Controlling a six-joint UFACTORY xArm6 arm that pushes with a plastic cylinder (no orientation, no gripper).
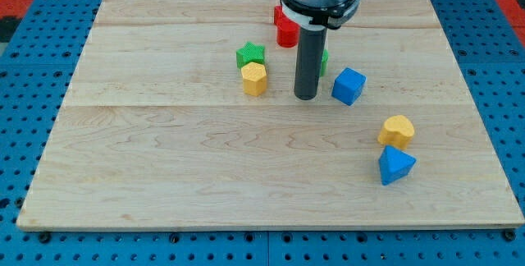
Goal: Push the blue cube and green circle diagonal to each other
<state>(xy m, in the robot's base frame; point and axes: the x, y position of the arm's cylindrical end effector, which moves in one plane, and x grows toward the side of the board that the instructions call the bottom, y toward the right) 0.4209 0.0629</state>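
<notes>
While my tip (306, 96) sits just left of the blue cube (349, 85), hiding most of the green circle (325, 59) behind it, nudge gently; no fingers exist.

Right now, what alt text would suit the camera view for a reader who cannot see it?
My tip rests on a wooden board just left of the blue cube, the rod hiding most of a green block. Red, green star, two yellow and blue blocks lie around.
</notes>
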